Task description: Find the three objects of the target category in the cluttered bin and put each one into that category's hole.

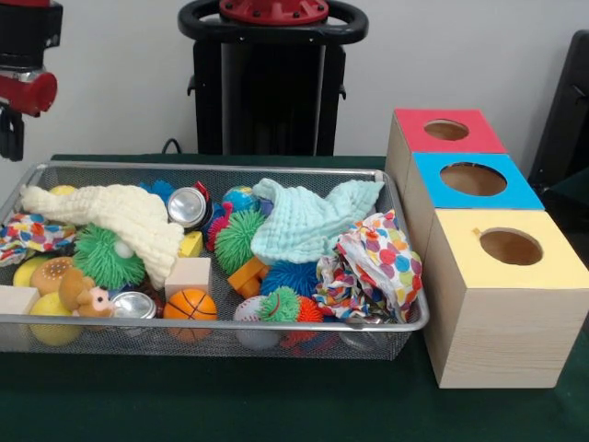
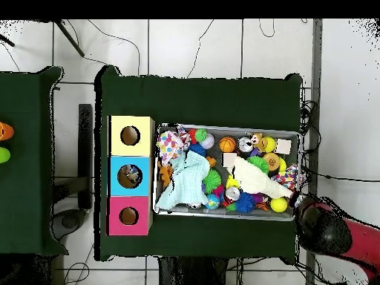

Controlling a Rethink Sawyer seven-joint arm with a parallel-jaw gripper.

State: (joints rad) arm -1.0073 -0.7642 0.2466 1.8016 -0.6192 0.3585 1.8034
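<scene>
The wire mesh bin (image 1: 221,168) (image 2: 223,126) is piled with mixed things. A cream cloth (image 1: 120,216) (image 2: 256,178), a mint cloth (image 1: 308,221) (image 2: 185,182) and a polka-dot cloth (image 1: 373,262) (image 2: 171,141) lie on top. Around them are green spiky balls (image 1: 106,258), a toy basketball (image 1: 190,305) (image 2: 227,144), metal cans (image 1: 187,206) and a wooden block (image 1: 189,273). Beside the bin stand three boxes with round holes: red (image 1: 446,130) (image 2: 129,216), blue (image 1: 472,179) (image 2: 130,176) and yellow (image 1: 511,247) (image 2: 130,136). My gripper (image 1: 13,129) hangs outside the bin's corner, under the arm (image 2: 326,230).
Something small lies inside the blue box's hole in the overhead view. A second dark table (image 2: 26,156) stands apart, with an orange thing (image 2: 4,132) at its edge. A black object (image 1: 566,110) stands behind the boxes.
</scene>
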